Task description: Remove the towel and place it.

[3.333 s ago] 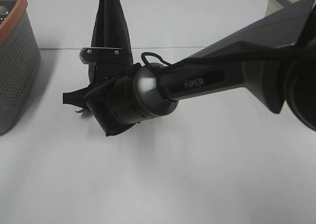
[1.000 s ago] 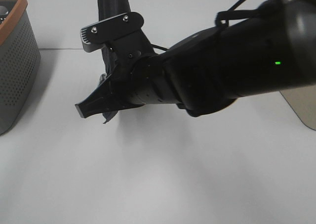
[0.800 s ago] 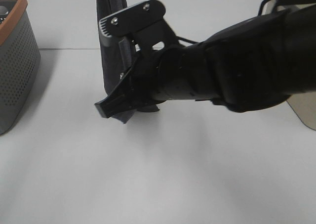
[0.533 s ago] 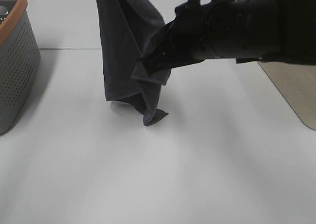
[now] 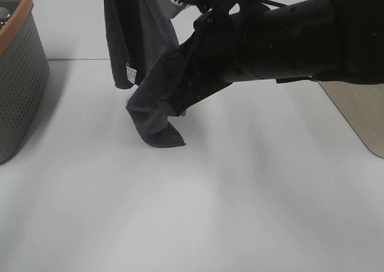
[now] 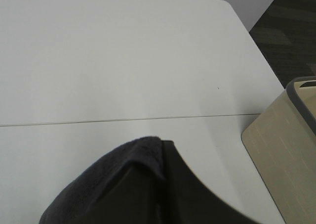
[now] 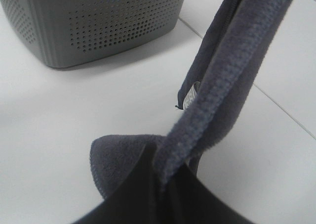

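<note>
Towel (image 5: 135, 38) hangs at 11 o'clock in the high view, dark navy, bunched into long folds and running off the top edge. Its white tag (image 5: 131, 74) shows on the fold toward 9 o'clock. You can see the lowest corner curl onto the white table (image 5: 240, 212), touching it just toward 6 o'clock from the hanging part.

The right gripper (image 5: 180, 104) comes in from 3 o'clock on a thick black arm and sits against the towel's lower half. The right wrist view settles it for you: jaws closed, pinching a thick terry edge that runs up and away from the right gripper (image 7: 163, 184), tag (image 7: 190, 98) dangling beside that edge.

You won't find the left gripper in the high view. In the left wrist view the left gripper (image 6: 163, 184) is closed, with towel (image 6: 98, 199) draped over one dark jaw, so it is clamped on the cloth too.

The grey perforated basket (image 5: 21, 74) with an orange rim stands at 9 o'clock, well apart from the towel; in the right wrist view the same basket (image 7: 98, 21) sits beyond the cloth. A tan object with a grey rim (image 5: 354, 116) is at 3 o'clock, partly behind the arm, and it also shows in the left wrist view (image 6: 281, 159) at the table's edge.
</note>
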Robot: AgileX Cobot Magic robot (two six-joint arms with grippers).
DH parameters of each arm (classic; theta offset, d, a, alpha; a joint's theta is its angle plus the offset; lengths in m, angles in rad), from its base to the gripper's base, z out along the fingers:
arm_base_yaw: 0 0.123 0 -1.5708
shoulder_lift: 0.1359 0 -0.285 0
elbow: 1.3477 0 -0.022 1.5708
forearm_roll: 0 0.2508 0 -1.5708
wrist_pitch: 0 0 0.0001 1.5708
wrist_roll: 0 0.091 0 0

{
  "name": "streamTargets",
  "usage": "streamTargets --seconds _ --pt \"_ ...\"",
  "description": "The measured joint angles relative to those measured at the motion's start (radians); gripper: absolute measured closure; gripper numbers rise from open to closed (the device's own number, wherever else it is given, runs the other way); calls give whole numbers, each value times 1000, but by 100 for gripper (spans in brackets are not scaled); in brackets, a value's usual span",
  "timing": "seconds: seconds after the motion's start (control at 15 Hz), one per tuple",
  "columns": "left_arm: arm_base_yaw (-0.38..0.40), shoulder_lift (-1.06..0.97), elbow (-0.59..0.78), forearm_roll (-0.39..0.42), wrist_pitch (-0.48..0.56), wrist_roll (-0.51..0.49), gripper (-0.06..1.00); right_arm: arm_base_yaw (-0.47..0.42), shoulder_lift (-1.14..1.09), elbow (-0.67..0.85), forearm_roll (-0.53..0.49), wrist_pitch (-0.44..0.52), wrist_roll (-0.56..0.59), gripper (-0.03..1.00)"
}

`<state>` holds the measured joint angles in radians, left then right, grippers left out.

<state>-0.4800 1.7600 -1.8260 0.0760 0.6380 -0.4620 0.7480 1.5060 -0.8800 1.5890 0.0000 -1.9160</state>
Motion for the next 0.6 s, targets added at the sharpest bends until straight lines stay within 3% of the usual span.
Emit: streamTargets --seconds 0.27,0.33,0.6 --pt "0 0 0 1 22 4 94 0 6 2 -225 95 70 95" --pt "0 0 0 0 34 4 94 -6 6 2 -343 138 136 95" --pt "-2 0 0 -17 83 -2 94 -157 15 -24 -978 311 674 95"
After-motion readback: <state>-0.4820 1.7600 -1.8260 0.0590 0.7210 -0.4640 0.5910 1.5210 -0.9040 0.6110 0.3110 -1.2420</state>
